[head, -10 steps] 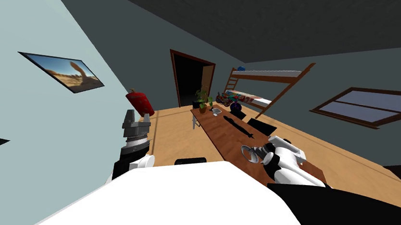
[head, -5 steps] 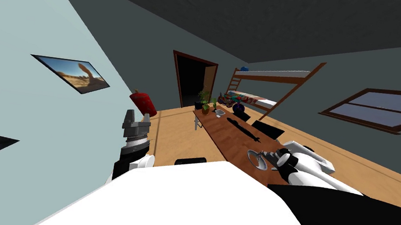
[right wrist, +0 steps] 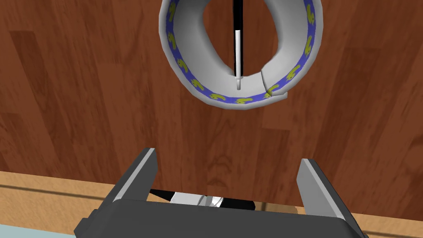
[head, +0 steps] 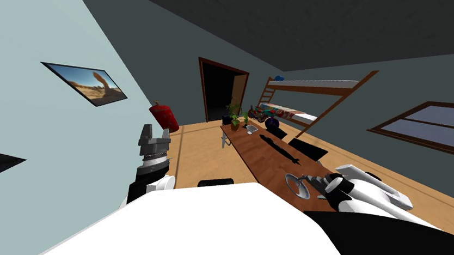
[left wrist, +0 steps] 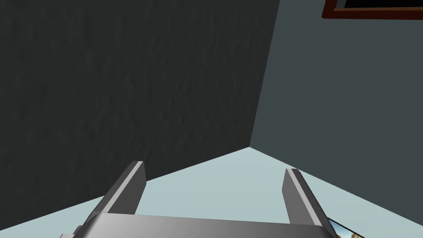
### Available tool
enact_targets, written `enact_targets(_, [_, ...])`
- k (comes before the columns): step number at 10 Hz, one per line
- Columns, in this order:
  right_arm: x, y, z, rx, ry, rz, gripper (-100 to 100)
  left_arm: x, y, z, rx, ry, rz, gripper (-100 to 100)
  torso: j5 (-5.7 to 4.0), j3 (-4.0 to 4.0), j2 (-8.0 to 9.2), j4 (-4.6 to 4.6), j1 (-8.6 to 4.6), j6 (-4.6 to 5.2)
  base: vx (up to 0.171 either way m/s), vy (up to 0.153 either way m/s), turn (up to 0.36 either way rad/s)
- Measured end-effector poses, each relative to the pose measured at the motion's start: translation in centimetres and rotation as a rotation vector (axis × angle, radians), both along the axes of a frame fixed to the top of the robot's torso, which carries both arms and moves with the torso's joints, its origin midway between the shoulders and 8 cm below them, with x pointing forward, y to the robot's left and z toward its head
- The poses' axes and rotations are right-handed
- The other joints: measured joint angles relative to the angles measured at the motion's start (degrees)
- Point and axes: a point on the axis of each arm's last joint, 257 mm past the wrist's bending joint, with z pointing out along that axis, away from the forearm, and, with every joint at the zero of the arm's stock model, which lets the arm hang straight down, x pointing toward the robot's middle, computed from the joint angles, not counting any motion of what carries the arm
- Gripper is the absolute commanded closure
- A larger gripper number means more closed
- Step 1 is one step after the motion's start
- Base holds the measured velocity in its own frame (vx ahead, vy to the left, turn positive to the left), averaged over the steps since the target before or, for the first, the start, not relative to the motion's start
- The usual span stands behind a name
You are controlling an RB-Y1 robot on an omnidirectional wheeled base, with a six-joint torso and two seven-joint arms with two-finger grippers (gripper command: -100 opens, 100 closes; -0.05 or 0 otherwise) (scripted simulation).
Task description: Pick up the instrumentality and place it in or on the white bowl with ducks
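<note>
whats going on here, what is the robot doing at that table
The robot stands at a long wooden table. Its right gripper hangs over the tabletop with its fingers open and empty, just short of a white bowl banded in blue with yellow ducks. A thin black and white tool lies in the bowl, so the placing looks done. The left gripper is raised beside the chest, open and empty, away from the table.
</note>
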Motion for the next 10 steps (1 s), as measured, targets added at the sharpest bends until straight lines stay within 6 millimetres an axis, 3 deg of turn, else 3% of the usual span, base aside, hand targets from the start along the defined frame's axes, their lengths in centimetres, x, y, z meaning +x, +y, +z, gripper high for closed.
enact_targets(2, [0.43, -1.11, 1.04, -0.030, -0.009, 0.004, -100, 0.00, 0.00, 0.00, 0.000, 0.000, 0.000, 0, -0.05, 0.09, 0.16, 0.03, -0.18, 0.03, -0.004, -0.002, -0.002])
enact_targets(4, [-0.25, -0.56, 0.57, -0.002, -0.001, -0.005, -100, 0.00, 0.00, 0.00, 0.000, 0.000, 0.000, 0, -0.08, 0.14, 0.24, 0.05, -0.26, 0.03, -0.004, -0.003, -0.001])
enact_targets(5, [-0.31, -0.54, 0.46, -0.002, -0.001, -0.005, 0, 0.00, 0.00, 0.00, 0.000, 0.000, 0.000, 0, -0.08, 0.13, 0.23, 0.05, -0.25, 0.02, 0.000, 0.000, 0.000])
enact_targets(10, [-0.30, -0.54, 0.48, -0.002, -0.001, -0.005, 0, 0.00, 0.00, 0.00, 0.000, 0.000, 0.000, 0, -0.07, 0.12, 0.21, 0.05, -0.24, 0.02, 0.000, 0.000, 0.000])
